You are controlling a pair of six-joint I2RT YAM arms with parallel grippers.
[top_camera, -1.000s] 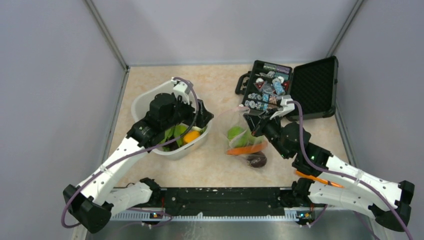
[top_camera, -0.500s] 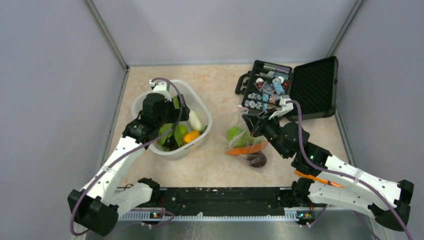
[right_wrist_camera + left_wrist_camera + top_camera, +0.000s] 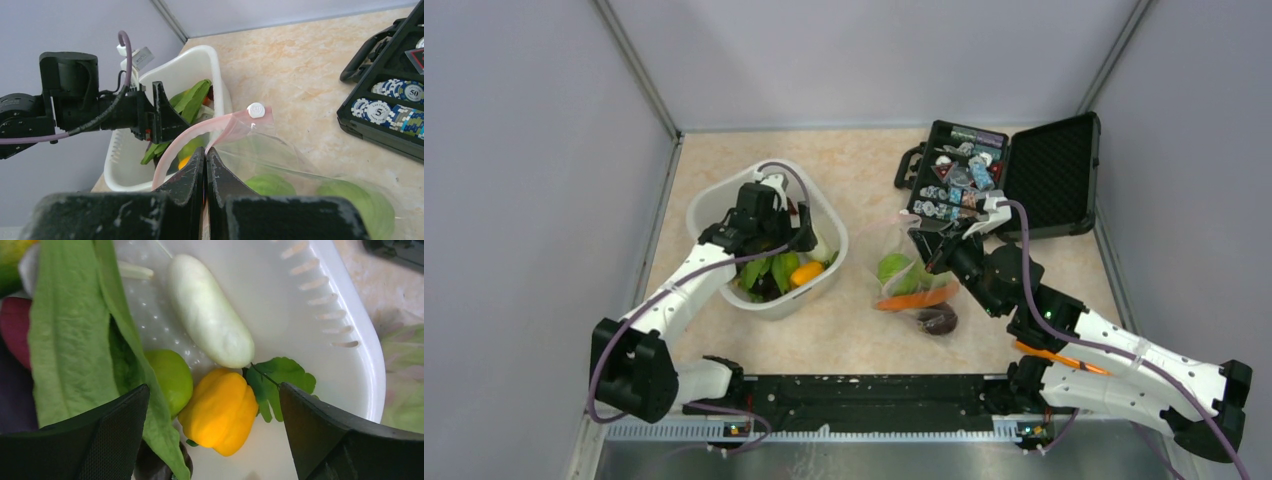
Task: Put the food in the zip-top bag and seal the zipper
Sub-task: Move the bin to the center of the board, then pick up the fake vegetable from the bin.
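The clear zip-top bag [image 3: 902, 262] lies right of the white tub [image 3: 709, 200], its mouth facing the tub. It holds a green cabbage [image 3: 892, 266], an orange carrot [image 3: 919, 298] and a dark purple piece [image 3: 938, 320]. My right gripper [image 3: 205, 151] is shut on the bag's mouth edge, pinching the pink zipper [image 3: 200, 129], which arcs up and open. My left gripper [image 3: 215, 435] hangs open inside the tub, its fingers on either side of a yellow pepper [image 3: 222, 412]. A white radish [image 3: 210, 315], a green round piece [image 3: 172, 377] and long green leaves [image 3: 70, 340] lie around the pepper.
An open black case [image 3: 1049, 175] of blue-and-white chips stands at the back right, just behind the right gripper. Grey walls close in the table on the left, right and back. The tub's rim [image 3: 370, 355] runs close to the left gripper's right finger.
The left arm moved a little left over the tub and came lower over the food. The right gripper and the bag stayed still.
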